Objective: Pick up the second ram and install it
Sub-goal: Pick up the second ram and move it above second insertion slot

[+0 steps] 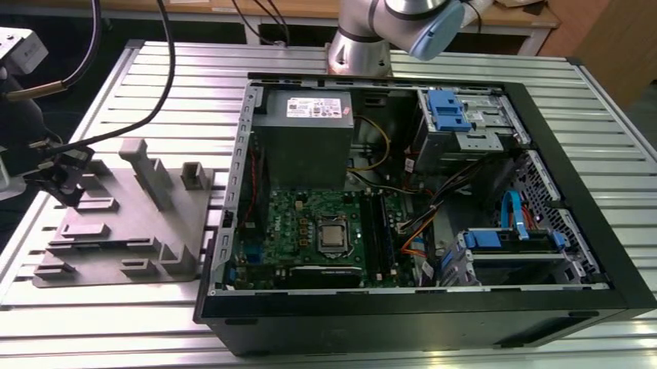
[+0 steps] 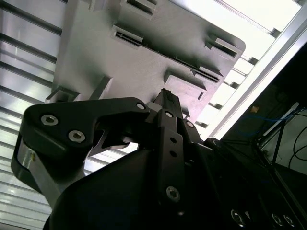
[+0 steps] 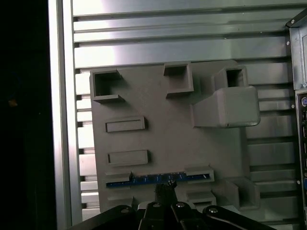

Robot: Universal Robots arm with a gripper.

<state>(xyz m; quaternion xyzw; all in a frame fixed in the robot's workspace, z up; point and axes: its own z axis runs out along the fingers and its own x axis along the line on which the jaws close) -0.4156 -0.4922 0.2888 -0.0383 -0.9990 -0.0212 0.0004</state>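
The pick-up, as I judge it, calls for the fingers to spread enough to straddle the thin board, to come down square on its two flat faces near the middle of its length, and to draw it straight up so it does not bind in its slot. In both wrist views the fingers look pressed together with no gap between them, and they hold nothing. The gripper hangs clear above the level of the second ram, and the tips do not touch it. The ram stands on edge in a narrow slot set in from the edge of the grey holder, held between two raised end blocks and not yet lifted. The holder lies on the slatted metal table, near the table's edge on the exterior view's left, and just beside the open computer case with its green motherboard.
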